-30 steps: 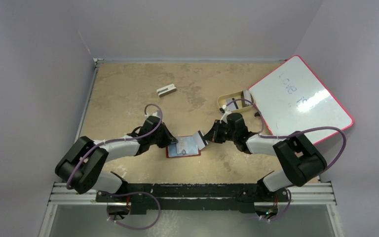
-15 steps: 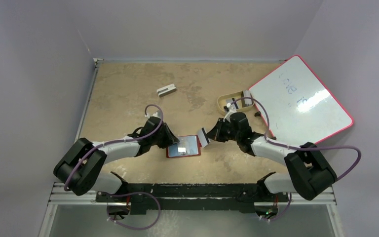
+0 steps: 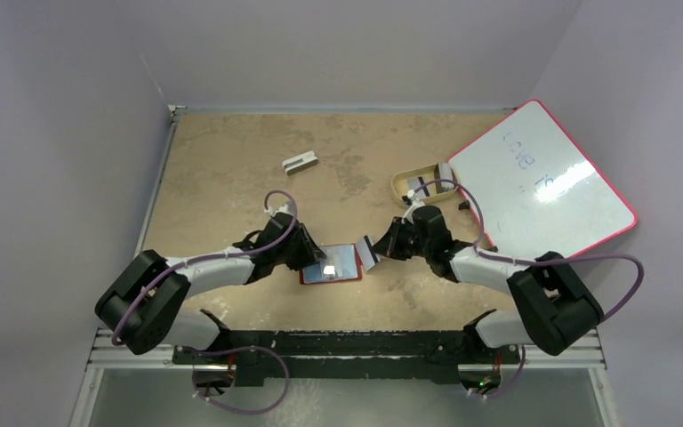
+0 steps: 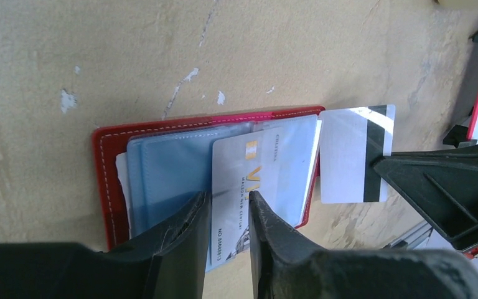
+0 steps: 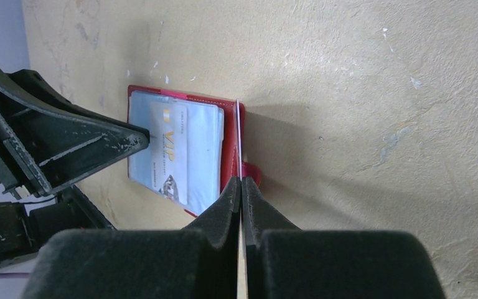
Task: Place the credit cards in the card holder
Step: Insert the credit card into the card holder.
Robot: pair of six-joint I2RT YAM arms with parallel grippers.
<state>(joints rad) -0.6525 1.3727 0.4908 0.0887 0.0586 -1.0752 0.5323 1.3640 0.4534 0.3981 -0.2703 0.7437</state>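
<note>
The red card holder [image 3: 331,279] lies open on the table between the arms, also seen in the left wrist view [image 4: 107,180] and the right wrist view [image 5: 229,156]. A pale VIP card [image 4: 258,168] lies in its blue sleeves. My left gripper [image 3: 317,260] hovers low over that card [image 5: 174,149], jaws a narrow gap apart [image 4: 228,199] with nothing pinched. My right gripper [image 3: 378,246] is shut [image 5: 241,182] on a white card with a black stripe [image 4: 351,156], held on edge at the holder's right edge.
A tan oval tray [image 3: 402,185] with more cards in it stands at the back right, next to a red-framed whiteboard [image 3: 542,178]. A small grey-white block [image 3: 300,162] lies at the back middle.
The right gripper has drawn its card slightly back to the right, to the holder's edge. The left gripper has shifted slightly right over the holder.
</note>
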